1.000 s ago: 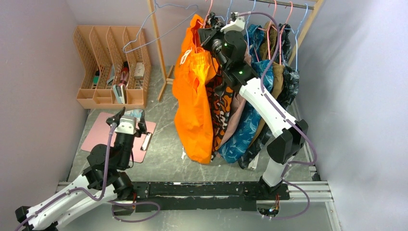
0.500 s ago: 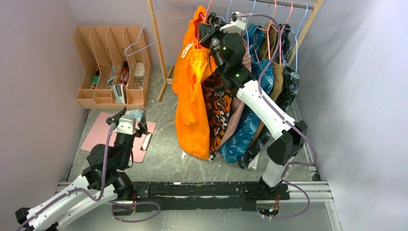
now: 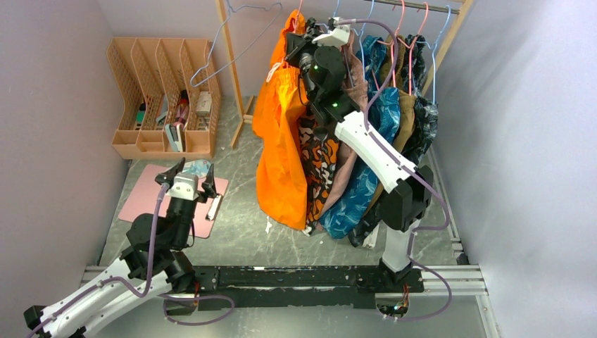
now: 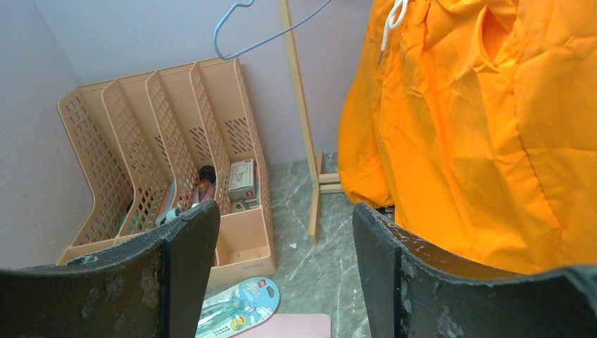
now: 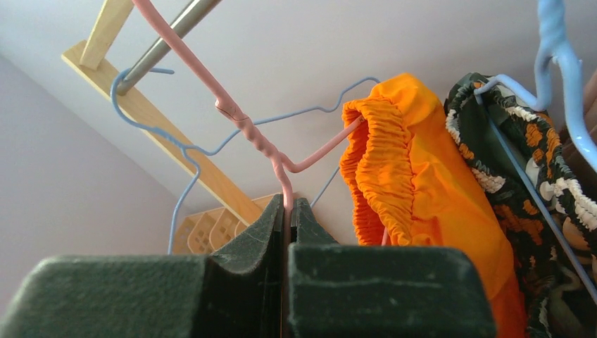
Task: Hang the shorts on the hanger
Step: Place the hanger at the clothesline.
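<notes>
Lilac walls [image 3: 56,105] enclose the grey marbled table [image 3: 239,232]; the right gripper [image 5: 288,208] pinches the pink hanger [image 5: 246,130], the left gripper [image 4: 285,215] gapes wide.

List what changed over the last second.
The right gripper, shut on the hanger, rose toward the rail, lifting the shorts so their hem hangs higher. Nothing was grasped or released. The left gripper stayed open and parked over the pink clipboard.
</notes>
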Tool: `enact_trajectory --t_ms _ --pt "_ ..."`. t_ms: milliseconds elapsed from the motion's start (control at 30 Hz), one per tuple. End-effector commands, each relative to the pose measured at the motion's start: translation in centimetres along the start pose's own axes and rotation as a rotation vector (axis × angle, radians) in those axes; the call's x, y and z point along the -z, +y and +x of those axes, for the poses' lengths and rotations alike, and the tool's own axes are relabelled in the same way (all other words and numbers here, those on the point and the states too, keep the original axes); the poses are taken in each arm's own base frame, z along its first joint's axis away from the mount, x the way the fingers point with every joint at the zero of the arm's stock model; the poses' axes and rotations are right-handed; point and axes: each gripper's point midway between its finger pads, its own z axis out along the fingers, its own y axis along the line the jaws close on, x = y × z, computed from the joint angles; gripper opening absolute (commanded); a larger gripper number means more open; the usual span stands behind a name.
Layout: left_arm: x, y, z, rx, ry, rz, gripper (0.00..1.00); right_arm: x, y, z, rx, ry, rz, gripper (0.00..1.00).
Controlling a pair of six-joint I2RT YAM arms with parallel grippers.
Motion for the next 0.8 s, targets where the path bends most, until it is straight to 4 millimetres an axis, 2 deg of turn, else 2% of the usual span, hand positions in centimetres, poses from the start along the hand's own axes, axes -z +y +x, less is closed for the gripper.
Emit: enact_trajectory --t_ms 0,133,367,600,767 --pt "0.0 -0.2 -0.6 0.019 -0.042 0.017 0.73 -0.7 1.4 -3.9 -0.040 -0.126 -0.025 0.00" --pt "0.1 -0.2 -0.6 0.022 -0.047 0.020 0.73 -0.7 1.5 -3.8 -0.050 -0.147 -0.044 0.00" --pt "0.3 0.0 -0.9 0.031 -0.063 0.020 0.73 0.6 2.8 -5.5 -0.106 -0.231 -0.134 0.00" --pt "0.4 0.0 -1.1 0.038 -0.075 0.027 0.73 0.4 2.6 -5.4 -0.116 -0.263 -0.143 0.00" --pt "0.4 0.0 -1.1 0.039 -0.078 0.026 0.73 0.9 3.3 -5.9 -0.128 -0.293 -0.193 0.00"
